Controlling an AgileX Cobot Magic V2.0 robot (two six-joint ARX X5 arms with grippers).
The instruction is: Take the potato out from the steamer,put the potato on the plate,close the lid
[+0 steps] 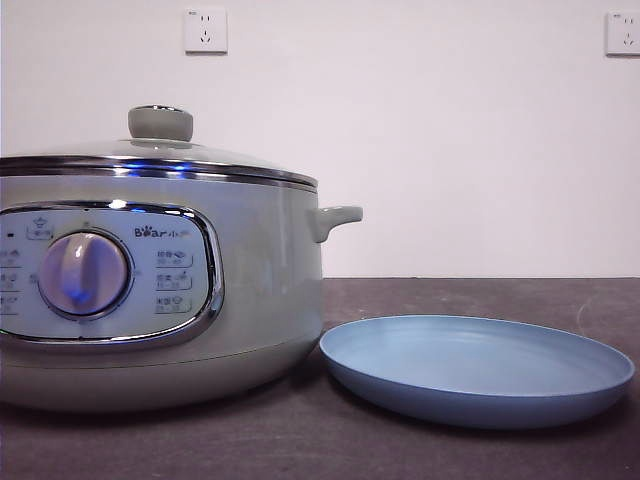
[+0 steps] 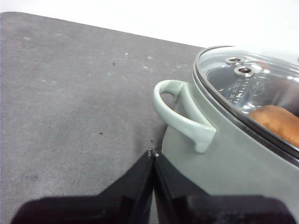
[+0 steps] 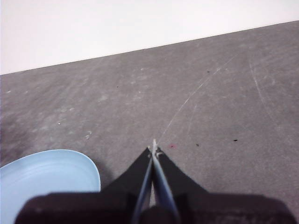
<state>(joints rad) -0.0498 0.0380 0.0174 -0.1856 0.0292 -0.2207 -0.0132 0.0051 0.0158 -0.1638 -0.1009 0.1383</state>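
plate (image 1: 478,372) bare | steamer (image 1: 150,290) lidded | potato (image 2: 276,122) orange-brown, inside

A plain white wall (image 1: 420,150) fills the background of the front view, evenly lit, with no window or furniture in sight. Two white wall sockets are mounted high on it: one socket (image 1: 205,30) toward the left, a second socket (image 1: 622,33) cut by the right edge. Below, the surface (image 1: 480,295) is dark grey-brown and matte. In the wrist views it appears grey (image 2: 70,93), dotted with small dark specks and pale marks, and crossed by thin, light scratches (image 3: 196,100). It meets the white wall along a straight edge.
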